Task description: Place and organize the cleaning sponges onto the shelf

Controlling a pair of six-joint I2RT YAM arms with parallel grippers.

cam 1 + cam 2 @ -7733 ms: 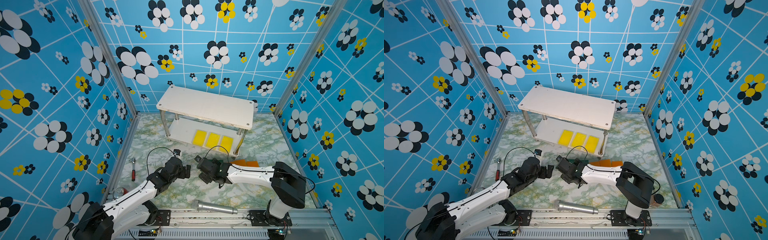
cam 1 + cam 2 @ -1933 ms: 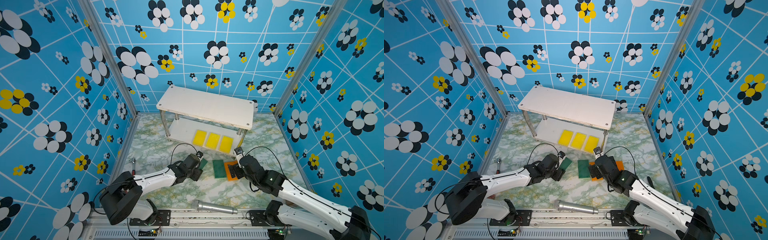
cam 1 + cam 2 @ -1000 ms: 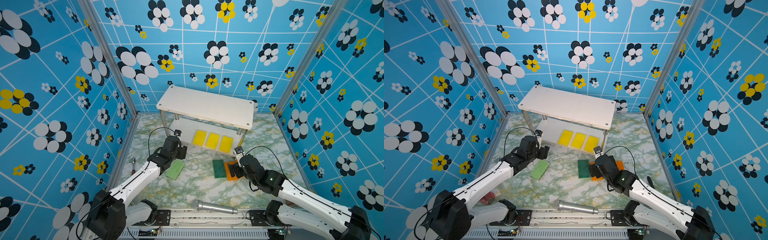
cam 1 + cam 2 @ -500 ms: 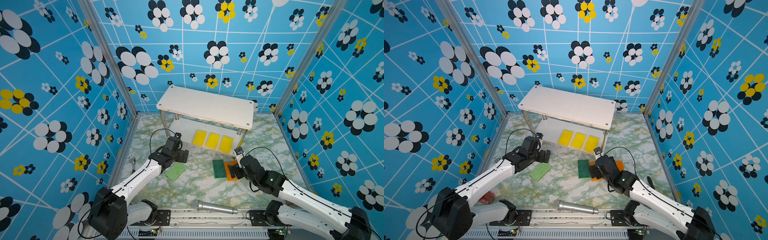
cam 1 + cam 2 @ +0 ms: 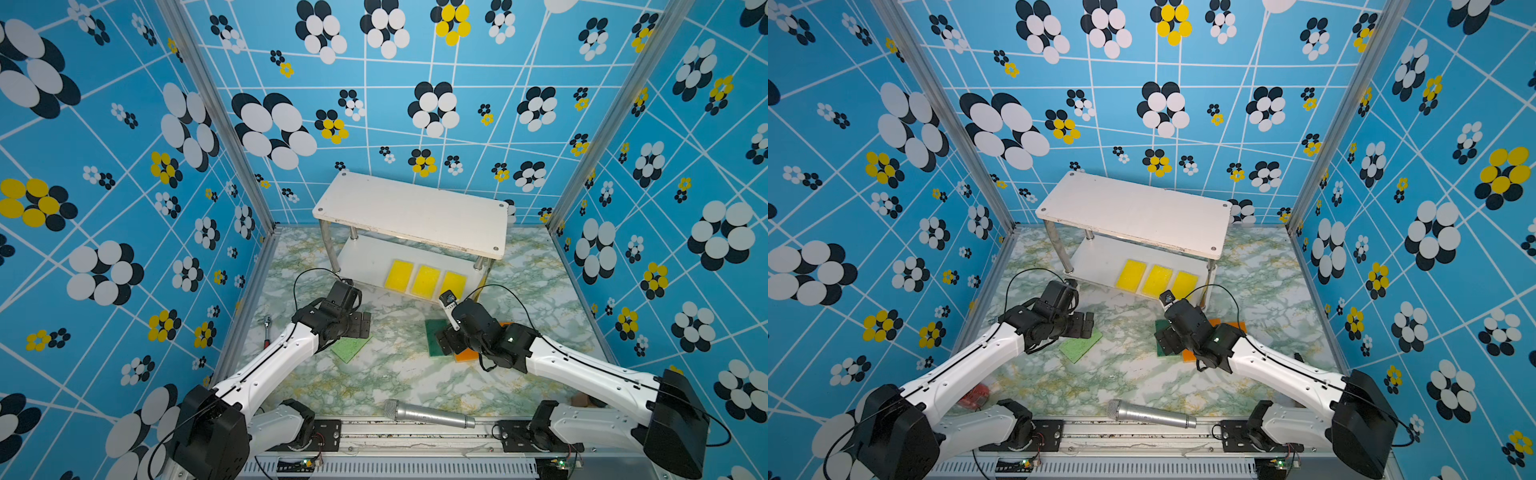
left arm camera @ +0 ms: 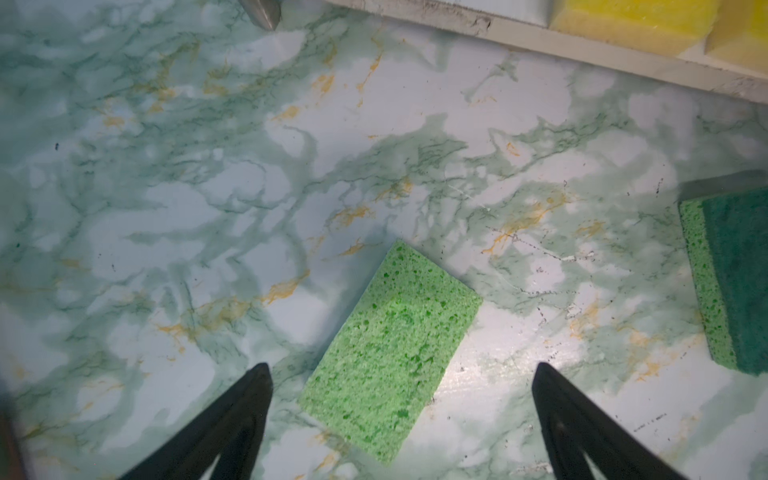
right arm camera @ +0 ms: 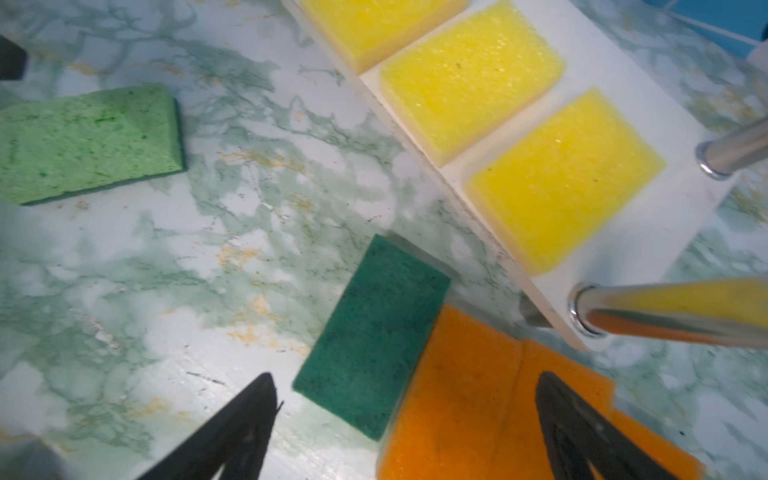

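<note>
The white two-tier shelf (image 5: 411, 210) stands at the back, with three yellow sponges (image 5: 426, 280) in a row on its lower board (image 7: 681, 124). One green sponge (image 6: 390, 349) lies pale side up on the marble floor, and my left gripper (image 6: 401, 368) hovers open just above its near end (image 5: 360, 326). A second green sponge (image 7: 374, 336) lies dark side up against overlapping orange sponges (image 7: 465, 395). Open and empty, my right gripper (image 7: 405, 376) hangs over where these two meet (image 5: 442, 343).
A silver microphone (image 5: 428, 414) lies near the front rail. A small wrench (image 5: 268, 330) rests by the left wall and something red (image 5: 973, 395) shows under the left arm. Patterned walls close in three sides. Shiny posts (image 7: 665, 316) stand at the shelf's corners.
My left gripper has opened and let go of the pale-side-up green sponge, which now lies flat on the floor. The right arm has risen and shifted.
</note>
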